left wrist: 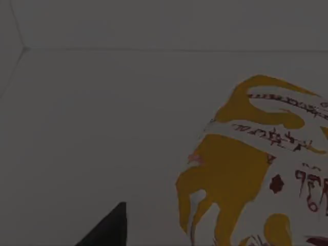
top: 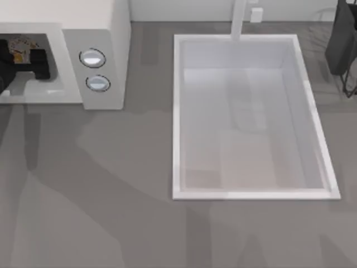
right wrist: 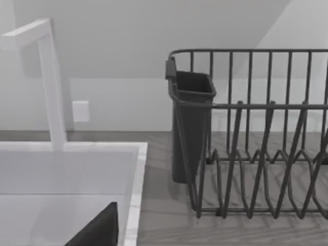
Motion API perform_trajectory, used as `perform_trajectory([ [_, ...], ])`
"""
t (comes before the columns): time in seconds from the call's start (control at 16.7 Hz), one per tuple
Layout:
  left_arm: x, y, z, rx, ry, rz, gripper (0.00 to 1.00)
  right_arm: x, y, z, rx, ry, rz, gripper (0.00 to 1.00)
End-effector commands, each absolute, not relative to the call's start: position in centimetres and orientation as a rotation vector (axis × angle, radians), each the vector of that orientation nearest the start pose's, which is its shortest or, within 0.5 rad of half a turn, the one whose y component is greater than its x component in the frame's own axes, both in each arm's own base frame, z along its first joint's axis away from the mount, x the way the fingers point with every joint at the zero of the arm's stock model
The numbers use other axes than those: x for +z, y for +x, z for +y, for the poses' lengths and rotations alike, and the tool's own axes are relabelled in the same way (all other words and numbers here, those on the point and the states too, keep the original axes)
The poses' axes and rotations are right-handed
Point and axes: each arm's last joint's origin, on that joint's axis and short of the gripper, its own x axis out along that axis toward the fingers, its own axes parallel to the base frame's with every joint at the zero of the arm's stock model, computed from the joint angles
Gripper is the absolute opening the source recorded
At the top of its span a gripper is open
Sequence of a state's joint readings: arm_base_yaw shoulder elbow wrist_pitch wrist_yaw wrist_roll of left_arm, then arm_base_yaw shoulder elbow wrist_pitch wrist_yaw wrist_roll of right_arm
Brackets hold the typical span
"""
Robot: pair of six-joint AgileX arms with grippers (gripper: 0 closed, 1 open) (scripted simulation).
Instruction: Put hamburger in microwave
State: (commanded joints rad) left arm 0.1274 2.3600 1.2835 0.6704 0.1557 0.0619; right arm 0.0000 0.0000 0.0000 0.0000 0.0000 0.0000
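A white rectangular sink (top: 251, 120) is set into the grey table (top: 100, 190) right of centre, a white faucet (top: 240, 19) at its far edge and a dark wire dish rack (right wrist: 256, 143) farther right.

Broad grey countertop (top: 100, 190) lies open; cream-white boxy microwave (top: 106, 33), white rectangular sink basin (top: 178, 123) and dark wire dish rack (right wrist: 256, 154) obstruct the rear.

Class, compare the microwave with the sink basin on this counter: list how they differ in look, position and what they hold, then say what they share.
The microwave is a cream box with two round knobs, standing at the top view's left; the sink is a knobless white basin sunk in the counter, right of centre. The microwave's cavity holds the hamburger and the left pincer; the sink holds nothing. Both are pale, rectangular and open.
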Motion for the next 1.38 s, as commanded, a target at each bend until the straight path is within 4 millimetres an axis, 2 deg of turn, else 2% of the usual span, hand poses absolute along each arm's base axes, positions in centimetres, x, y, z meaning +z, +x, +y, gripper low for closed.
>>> perform_trajectory([
  [0.18, 6.6, 46.4, 6.5, -0.007, -0.005, 0.374, 1.00, 16.0, 10.6, -0.1, 0.000, 0.000, 0.000, 1.00],
  [0.3, 6.8, 45.2, 7.1, 0.004, -0.009, 0.361, 1.00, 16.0, 10.6, -0.1, 0.000, 0.000, 0.000, 1.00],
  [0.6, 6.5, 39.4, 8.0, 0.012, -0.033, 0.368, 1.00, 16.0, 10.6, -0.1, 0.000, 0.000, 0.000, 1.00],
  [1.02, 6.4, 30.2, 7.1, -0.005, -0.034, 0.380, 1.00, 16.0, 10.6, -0.1, 0.000, 0.000, 0.000, 1.00],
  [1.2, 6.4, 27.8, 6.6, -0.013, -0.011, 0.378, 1.00, 16.0, 10.6, -0.1, 0.000, 0.000, 0.000, 1.00],
  [1.38, 5.9, 26.9, 6.4, -0.016, -0.006, 0.400, 1.00, 16.0, 10.6, -0.1, 0.000, 0.000, 0.000, 1.00],
])
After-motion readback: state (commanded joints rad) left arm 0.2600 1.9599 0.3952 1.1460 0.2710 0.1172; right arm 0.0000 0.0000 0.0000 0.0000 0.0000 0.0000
